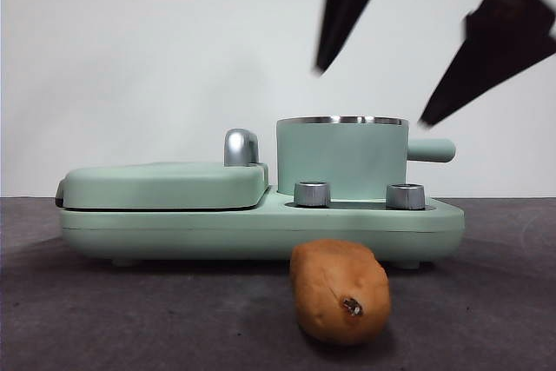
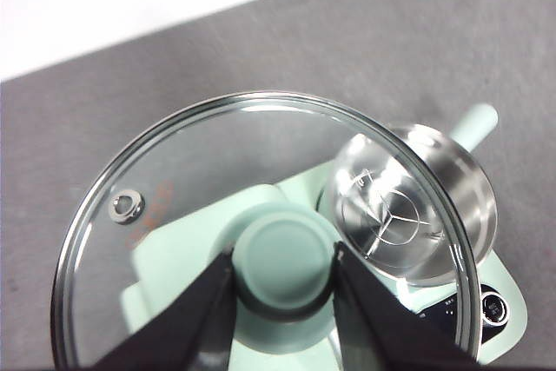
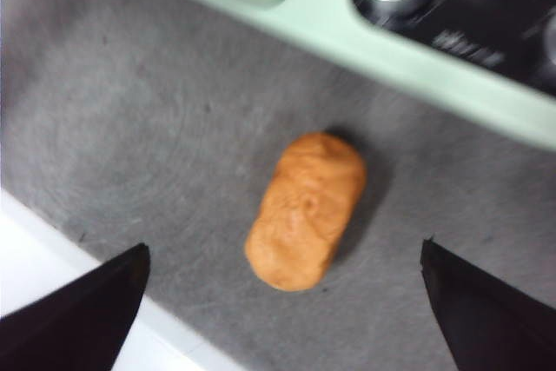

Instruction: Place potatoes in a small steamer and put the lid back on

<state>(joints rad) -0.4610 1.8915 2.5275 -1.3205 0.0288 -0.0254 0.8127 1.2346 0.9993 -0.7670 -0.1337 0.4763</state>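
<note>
Potato (image 1: 340, 292) lies on the grey table (image 1: 130, 310) just in front of the mint-green cooker base (image 1: 261, 228), long axis running toward the front camera, dark-spotted end nearest it. Left to right: my left gripper (image 2: 285, 268) is clamped on the green knob of the glass lid (image 2: 174, 180), held high above the cooker. The small steamer (image 1: 341, 158) stands uncovered. My right gripper (image 3: 282, 288) hangs spread wide above the potato, touching nothing.
</note>
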